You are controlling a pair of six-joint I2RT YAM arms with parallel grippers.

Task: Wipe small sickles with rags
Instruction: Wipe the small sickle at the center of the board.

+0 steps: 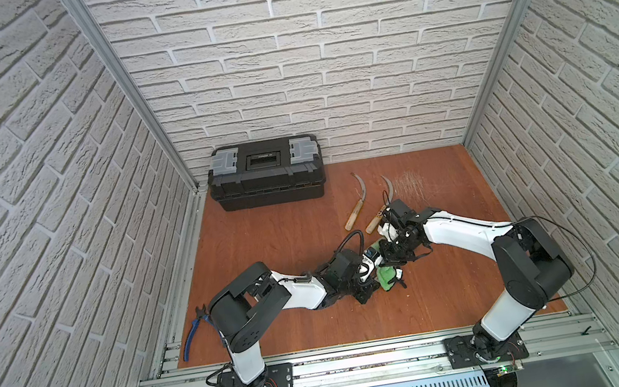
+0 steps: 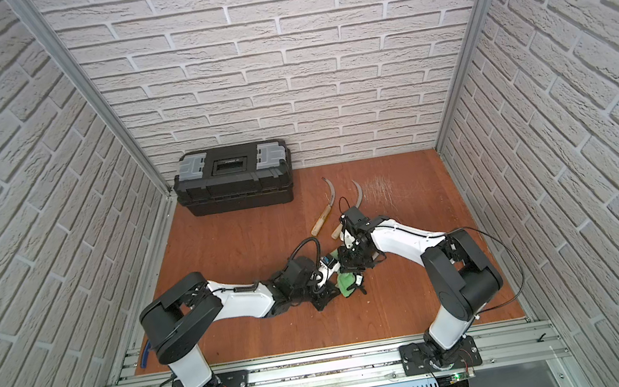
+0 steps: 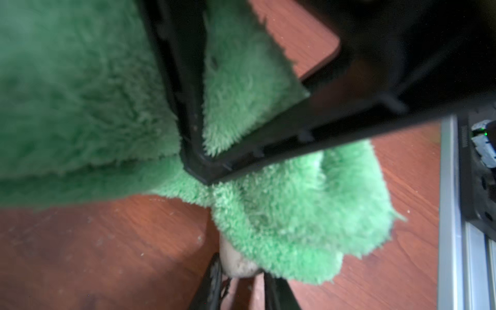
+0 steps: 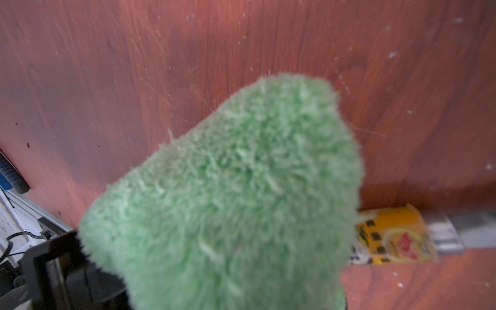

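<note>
Bunching the fluffy green rag (image 1: 386, 277) dead centre, the right gripper pinches it tight. The left gripper clenches the held sickle (image 3: 239, 264) by its pale rounded handle. Fleece hides most of its blade. Two spare sickles (image 1: 353, 216) (image 1: 390, 190) lie toward one o'clock.

toolbox (image 1: 265, 172): black, shut, at back wall | pliers (image 1: 194, 334): blue-handled, table (image 1: 463, 296) left edge

The rag (image 4: 228, 193) is fluffy cloth. The surface (image 1: 265, 243) is scratched reddish wood; the sickles (image 1: 353, 217) pair dull metal with pale wood.
</note>
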